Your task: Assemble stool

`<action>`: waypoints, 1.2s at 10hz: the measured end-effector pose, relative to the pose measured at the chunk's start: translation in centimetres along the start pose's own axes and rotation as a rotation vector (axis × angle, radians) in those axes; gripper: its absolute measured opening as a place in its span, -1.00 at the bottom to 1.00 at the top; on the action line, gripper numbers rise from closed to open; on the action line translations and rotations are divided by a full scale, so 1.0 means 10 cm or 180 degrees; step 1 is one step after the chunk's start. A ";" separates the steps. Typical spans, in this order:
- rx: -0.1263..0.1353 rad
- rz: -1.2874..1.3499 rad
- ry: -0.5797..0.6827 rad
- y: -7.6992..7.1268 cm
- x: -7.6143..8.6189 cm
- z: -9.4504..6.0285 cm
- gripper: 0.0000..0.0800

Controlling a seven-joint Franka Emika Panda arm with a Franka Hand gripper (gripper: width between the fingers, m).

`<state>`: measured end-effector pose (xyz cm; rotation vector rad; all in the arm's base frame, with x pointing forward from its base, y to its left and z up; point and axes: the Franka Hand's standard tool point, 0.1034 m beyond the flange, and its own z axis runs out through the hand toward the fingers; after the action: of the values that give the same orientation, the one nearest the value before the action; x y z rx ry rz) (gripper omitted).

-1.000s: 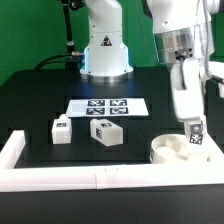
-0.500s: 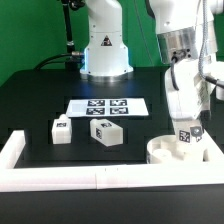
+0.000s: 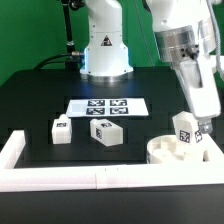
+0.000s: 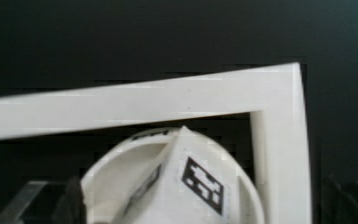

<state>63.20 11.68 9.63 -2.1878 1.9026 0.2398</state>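
The tool (image 3: 196, 133) is open above a blocky white plastic leg (image 3: 184, 130). The leg carries a black-and-white square tag with no lettering and tilts over the round seat (image 3: 166, 154) on the black worktop (image 3: 40, 100).

The seat (image 3: 170, 153) lies on the bench (image 3: 40, 100) at the exterior view's near right, inside the border rail's (image 3: 60, 180) corner, with the tilted leg (image 3: 185, 131) on it. The second leg (image 3: 106, 131) and, further left, the third leg (image 3: 61, 131) lie apart from the seat. The marker board (image 3: 107, 107) lies behind them.
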 end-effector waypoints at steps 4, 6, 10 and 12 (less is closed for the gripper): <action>0.0000 -0.0819 0.0002 -0.01 0.01 0.01 0.62; -0.0107 -0.1459 0.0058 0.00 -0.01 -0.03 0.62; -0.0186 -0.3256 0.0310 -0.01 0.01 -0.08 0.62; -0.0218 -0.3573 0.0315 -0.01 0.02 -0.08 0.62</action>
<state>63.34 11.26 10.35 -2.9319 0.4594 -0.0191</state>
